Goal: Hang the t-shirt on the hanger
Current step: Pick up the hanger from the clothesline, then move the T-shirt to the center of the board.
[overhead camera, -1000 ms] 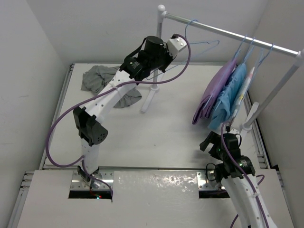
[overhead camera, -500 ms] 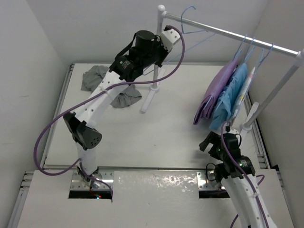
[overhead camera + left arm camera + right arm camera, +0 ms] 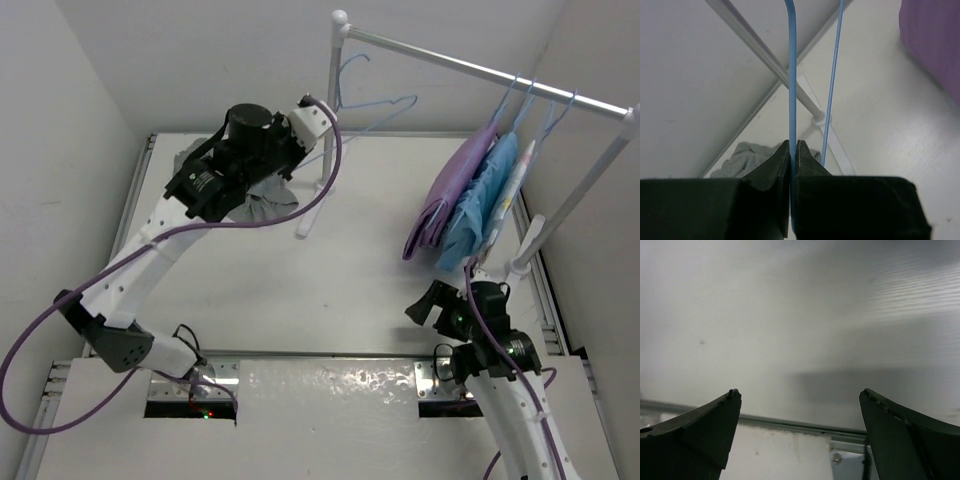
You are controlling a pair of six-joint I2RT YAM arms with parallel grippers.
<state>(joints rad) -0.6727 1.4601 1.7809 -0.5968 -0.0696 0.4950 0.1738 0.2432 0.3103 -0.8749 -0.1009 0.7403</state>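
My left gripper (image 3: 318, 118) is shut on the thin light-blue wire hanger (image 3: 372, 105) and holds it in the air beside the rack's upright post. In the left wrist view the jaws (image 3: 793, 146) are closed tight on one wire of the hanger (image 3: 792, 75), and a second wire runs beside it. The grey t-shirt (image 3: 262, 200) lies crumpled on the table at the back left, partly hidden under my left arm. It also shows in the left wrist view (image 3: 742, 157). My right gripper (image 3: 425, 305) is open and empty, low at the near right (image 3: 800, 395).
A white clothes rack stands at the back, with its rail (image 3: 480, 70) and upright post (image 3: 325, 150). A purple garment (image 3: 445, 195) and a light-blue garment (image 3: 487, 200) hang on blue hangers at the rail's right end. Walls close in the table on the left and right.
My left arm has swung left and up with the hanger, whose hook has moved left along the rail to beside the post. The right gripper has shifted slightly.
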